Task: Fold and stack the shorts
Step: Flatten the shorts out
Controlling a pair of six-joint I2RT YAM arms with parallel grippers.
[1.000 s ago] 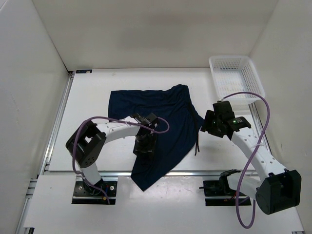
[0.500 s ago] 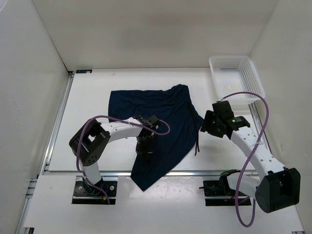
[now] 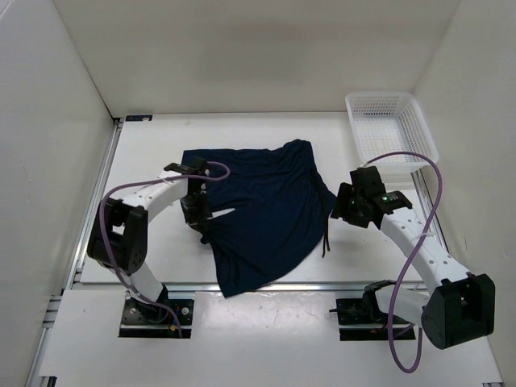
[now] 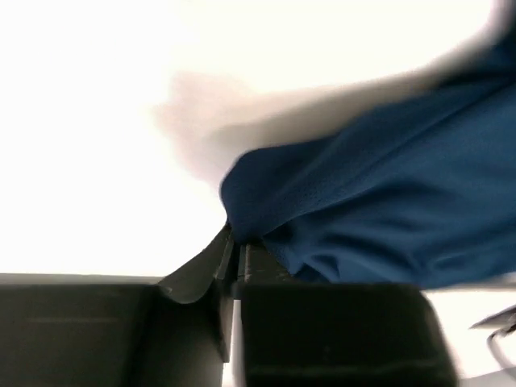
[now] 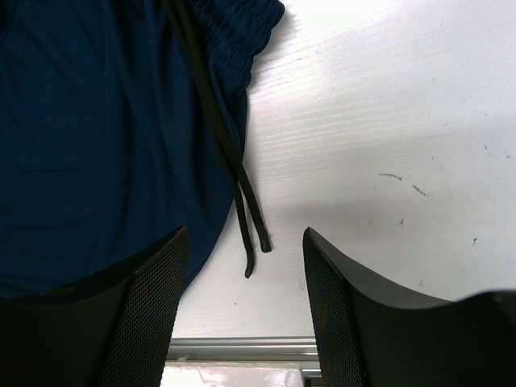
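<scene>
The dark navy shorts [image 3: 266,214] lie spread on the white table, one leg reaching over the near edge. My left gripper [image 3: 201,228] is shut on the left edge of the shorts; the left wrist view shows the cloth [image 4: 379,201] pinched between the closed fingers [image 4: 266,262]. My right gripper [image 3: 343,211] is open and empty, hovering just right of the waist. In the right wrist view the shorts [image 5: 97,137] and the dark drawstring [image 5: 242,201] lie between and ahead of the mesh fingers [image 5: 153,314].
A white mesh basket [image 3: 391,129] stands at the back right corner. A metal rail [image 3: 282,284] runs along the table's near edge. White walls enclose the left, back and right sides.
My left gripper has moved left and back across the shorts, pulling the cloth's left edge with it; the hanging leg has shifted left. The right arm has not moved.
</scene>
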